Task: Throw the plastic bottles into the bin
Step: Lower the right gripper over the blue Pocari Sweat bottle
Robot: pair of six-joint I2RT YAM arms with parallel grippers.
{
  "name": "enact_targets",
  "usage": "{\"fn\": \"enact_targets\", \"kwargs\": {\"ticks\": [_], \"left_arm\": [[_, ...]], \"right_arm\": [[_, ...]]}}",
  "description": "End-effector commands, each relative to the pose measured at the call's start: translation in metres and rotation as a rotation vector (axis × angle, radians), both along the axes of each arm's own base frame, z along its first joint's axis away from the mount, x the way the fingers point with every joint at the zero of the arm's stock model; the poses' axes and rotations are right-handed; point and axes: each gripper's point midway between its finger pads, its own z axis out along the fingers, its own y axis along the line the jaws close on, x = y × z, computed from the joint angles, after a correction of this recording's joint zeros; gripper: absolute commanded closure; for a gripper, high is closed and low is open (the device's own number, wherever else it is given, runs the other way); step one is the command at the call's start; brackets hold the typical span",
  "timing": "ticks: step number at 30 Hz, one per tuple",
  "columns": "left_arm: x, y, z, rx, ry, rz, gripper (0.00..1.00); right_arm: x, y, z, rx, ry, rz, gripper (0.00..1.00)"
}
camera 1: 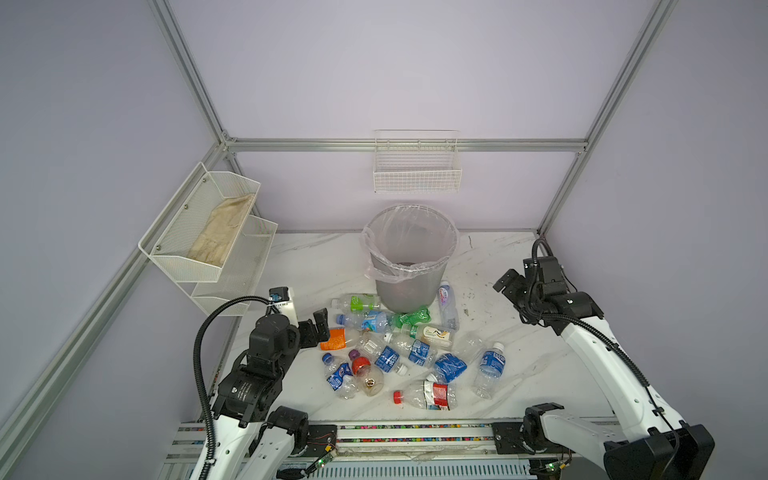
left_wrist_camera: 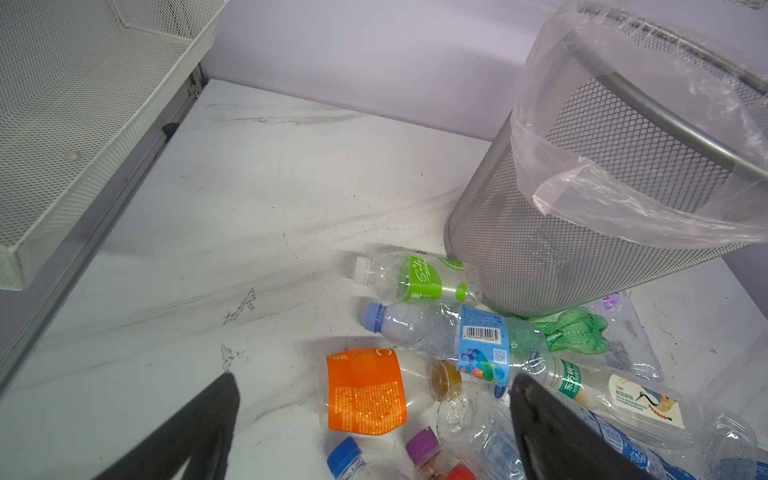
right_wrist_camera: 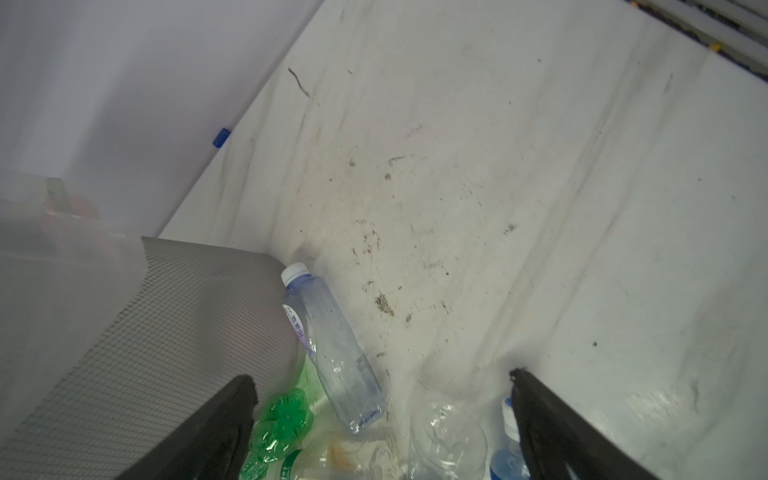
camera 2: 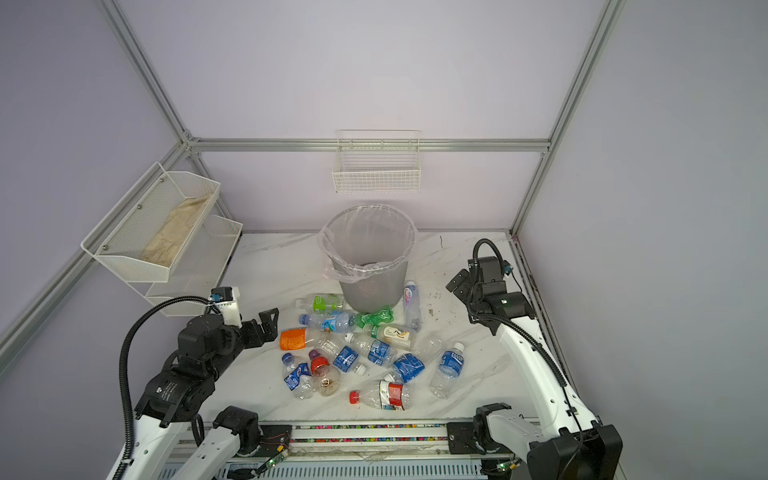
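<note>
Left claw [camera 1: 316, 328] hangs wide open and empty at the near left, just beside the orange-labelled bottle [camera 1: 334, 338], which I judge my easiest first pick since it lies at the heap's edge. Nearest me lies the red-capped bottle [camera 1: 428, 395]. Beyond it the other plastic bottles [camera 1: 388, 357] lie tumbled together, several overlapping, on the marble table [camera 1: 540, 374]. Farther off, a green-labelled bottle [camera 1: 359, 302] and a pale white-capped bottle [camera 1: 446, 303] lie against the foot of the bin [camera 1: 409, 257], which stands far and central, where I reckon either arm can reach its rim. Right claw [camera 1: 513, 295], to the bin's right over bare table, is likewise spread wide, holding and touching nothing.
</note>
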Motion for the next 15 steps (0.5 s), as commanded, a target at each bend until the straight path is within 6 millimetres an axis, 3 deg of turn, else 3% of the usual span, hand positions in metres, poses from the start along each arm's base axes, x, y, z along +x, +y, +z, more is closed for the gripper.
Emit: {"fn": "enact_targets", "kwargs": {"ticks": [1,8,15], "left_arm": [[0.002,0.0,-0.019,0.004,0.039,0.009,0.0],[0.003,0.0,-0.023,0.011,0.053,0.016,0.0],[0.004,0.003,-0.024,0.019,0.06,0.03,0.0]], "right_arm": [[-0.039,0.01,-0.021,0.111,0.104,-0.033,0.02],[-0.074,0.02,-0.066,0.099,0.22,-0.01,0.02],[-0.09,0.024,-0.099,0.027,0.345,0.026,0.03]]}}
